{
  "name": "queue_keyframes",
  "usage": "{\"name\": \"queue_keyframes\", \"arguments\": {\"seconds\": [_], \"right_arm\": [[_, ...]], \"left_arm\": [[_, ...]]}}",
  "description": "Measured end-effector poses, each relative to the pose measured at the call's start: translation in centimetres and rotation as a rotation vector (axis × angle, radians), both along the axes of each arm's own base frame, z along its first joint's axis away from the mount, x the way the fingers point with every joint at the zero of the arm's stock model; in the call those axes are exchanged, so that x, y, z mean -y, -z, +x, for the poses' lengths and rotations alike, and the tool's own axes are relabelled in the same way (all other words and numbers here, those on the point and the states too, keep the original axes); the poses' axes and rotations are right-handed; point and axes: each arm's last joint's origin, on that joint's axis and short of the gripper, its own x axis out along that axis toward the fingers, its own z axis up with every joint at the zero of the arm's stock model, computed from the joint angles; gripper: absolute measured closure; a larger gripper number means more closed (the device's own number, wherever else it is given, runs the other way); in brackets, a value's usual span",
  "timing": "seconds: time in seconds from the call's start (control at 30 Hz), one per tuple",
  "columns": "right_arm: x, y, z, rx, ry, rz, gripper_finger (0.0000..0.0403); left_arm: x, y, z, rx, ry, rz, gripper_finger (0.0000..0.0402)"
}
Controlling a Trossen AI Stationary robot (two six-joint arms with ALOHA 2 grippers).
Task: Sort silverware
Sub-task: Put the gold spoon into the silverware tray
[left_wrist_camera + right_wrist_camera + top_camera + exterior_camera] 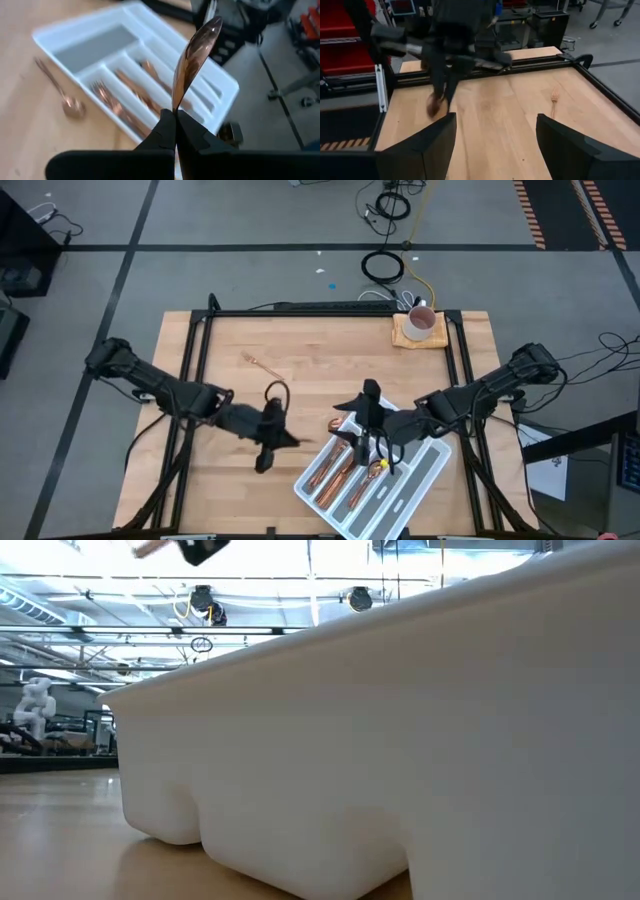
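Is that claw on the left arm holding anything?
Yes. The left gripper has its jaws shut on a copper spoon, whose bowl sticks up.

**Room around my rig**

I see a grey concrete floor with dark lines, coiled cables behind the wooden tabletop, and orange-black hazard tape. Beyond, ceiling lights glare brightly; red shelving stands nearby.

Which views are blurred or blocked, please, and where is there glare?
Low view: white tray fills the frame, ceiling lights glaring behind. Left wrist view: spoon in the shut left gripper is sharp with reflections, tray behind soft. Right wrist view: left arm motion-blurred.
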Motion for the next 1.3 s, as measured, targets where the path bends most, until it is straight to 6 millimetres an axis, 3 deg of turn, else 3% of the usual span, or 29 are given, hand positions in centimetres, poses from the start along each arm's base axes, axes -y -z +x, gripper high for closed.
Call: {"name": "queue_keyframes", "arguments": {"seconds": [0.2, 0.37, 0.73, 1.07, 1.2, 1.3], "right_arm": [[0.7, 0.0, 0.4, -0.01, -0.021, 0.023, 0.0144], [1.0, 0.1, 0.5, -0.011, -0.012, 0.016, 0.0144], [1.7, 0.1, 0.8, -0.027, -0.053, 0.022, 0.0166], [2.3, 1.8, 2.2, -0.085, -0.04, 0.04, 0.0193], [2.4, 1.9, 2.2, -0.089, -0.024, 0.037, 0.0231], [2.3, 1.9, 2.1, -0.09, -0.01, 0.01, 0.0309]], "left_arm": [[-2.3, -1.0, 1.9, 0.152, -0.073, 0.003, 0.0401], [-3.4, -0.3, 2.8, 0.125, -0.071, 0.004, 0.0401], [-3.3, 0.5, 4.0, 0.138, -0.05, -0.01, 0.0401], [-3.3, 0.4, 4.1, 0.159, -0.043, 0.0, 0.0401], [-3.3, 0.4, 4.1, 0.158, -0.048, 0.002, 0.0401], [-3.4, 0.5, 4.1, 0.156, -0.062, 0.006, 0.0401]]}}
